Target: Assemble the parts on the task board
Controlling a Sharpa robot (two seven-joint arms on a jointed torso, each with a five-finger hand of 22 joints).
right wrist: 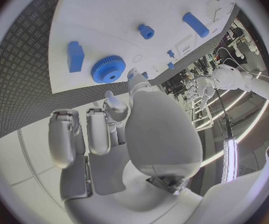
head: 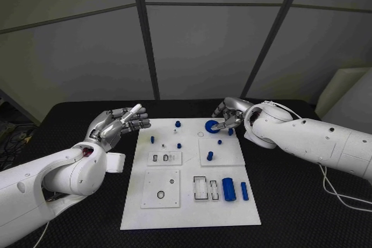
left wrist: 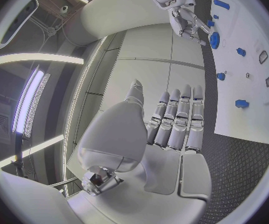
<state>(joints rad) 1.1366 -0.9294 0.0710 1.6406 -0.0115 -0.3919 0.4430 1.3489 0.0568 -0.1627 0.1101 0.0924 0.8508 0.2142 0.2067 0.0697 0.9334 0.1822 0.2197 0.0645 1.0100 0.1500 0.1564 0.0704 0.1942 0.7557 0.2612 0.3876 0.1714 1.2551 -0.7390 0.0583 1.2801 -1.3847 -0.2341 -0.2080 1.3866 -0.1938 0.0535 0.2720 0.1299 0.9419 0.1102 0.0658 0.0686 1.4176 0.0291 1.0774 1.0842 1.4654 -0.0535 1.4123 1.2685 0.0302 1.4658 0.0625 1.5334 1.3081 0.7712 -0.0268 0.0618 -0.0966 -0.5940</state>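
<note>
The white task board (head: 194,205) lies in the middle of the black table. A blue gear (head: 212,126) lies flat at the board's far edge. My right hand (head: 230,117) hovers just behind it, and no fingertip touches its rim; in the right wrist view the gear (right wrist: 107,68) is beside the fingertips (right wrist: 133,77), not between them. Left of the board, my left hand (head: 120,124) is raised with straight fingers and holds nothing. Small blue pegs (head: 177,124) (head: 152,139) (head: 209,156) stand on the board. A blue cylinder (head: 229,189) and a thin blue bar (head: 244,190) lie near its front right.
Two raised white plates sit on the board's left half. A white cable (head: 341,197) trails over the table (head: 294,215) at the right. A blue block (right wrist: 76,56) lies close to the gear.
</note>
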